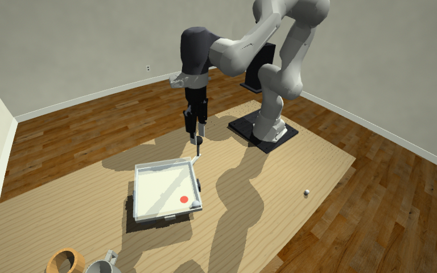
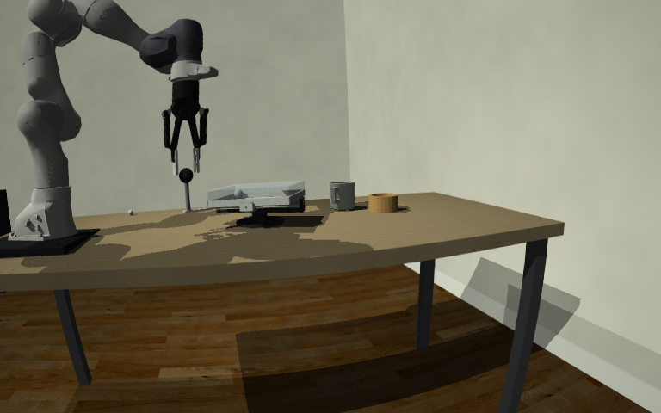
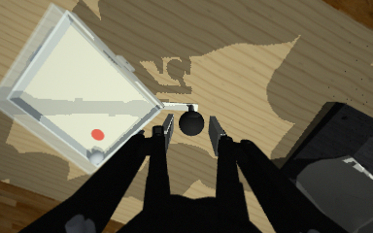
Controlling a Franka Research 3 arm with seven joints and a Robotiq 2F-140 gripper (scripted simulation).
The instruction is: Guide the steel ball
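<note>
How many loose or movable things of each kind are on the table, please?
Lidded plates with knobbed lever: 1
Balls: 2, one in the plate, one on the table
Mugs: 1
Wooden rings: 1
Total: 5

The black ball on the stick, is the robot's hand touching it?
Apart. In the exterior view the fingers end above the black knob, with wall showing between them; the gripper is open, holding nothing.

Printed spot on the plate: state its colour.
Red; the printed spot shows best in the top view.
</note>
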